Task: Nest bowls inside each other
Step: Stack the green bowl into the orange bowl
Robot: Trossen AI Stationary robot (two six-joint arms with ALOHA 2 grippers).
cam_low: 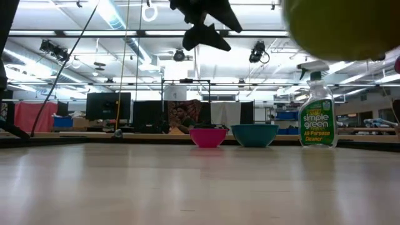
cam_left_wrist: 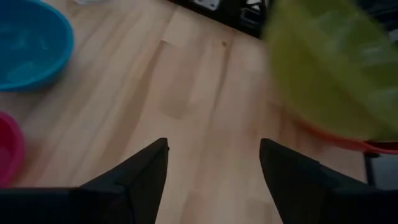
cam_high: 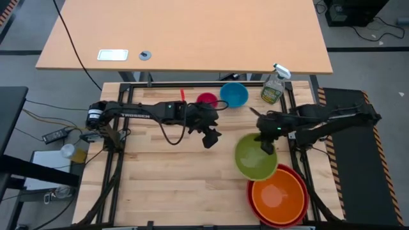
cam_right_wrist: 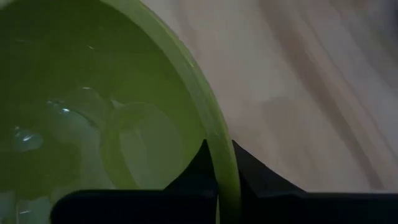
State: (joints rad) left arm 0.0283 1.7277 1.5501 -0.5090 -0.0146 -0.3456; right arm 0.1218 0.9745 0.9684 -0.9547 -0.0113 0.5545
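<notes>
Green bowl (cam_right_wrist: 93, 124): round, glossy plastic, rim between right gripper (cam_right_wrist: 217, 168) fingers, clamped.
Left gripper (cam_left_wrist: 213, 165): fingers apart, empty.

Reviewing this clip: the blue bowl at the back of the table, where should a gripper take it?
Probably by its rim. The blue bowl sits upright, mouth up, beside the pink bowl, so one finger inside and one outside from above, on the side facing away from the pink one.

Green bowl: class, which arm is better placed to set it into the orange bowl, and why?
Right. The right gripper is shut on the green bowl rim, holding it lifted beside the orange bowl. The left gripper is open, empty and farther away.
</notes>
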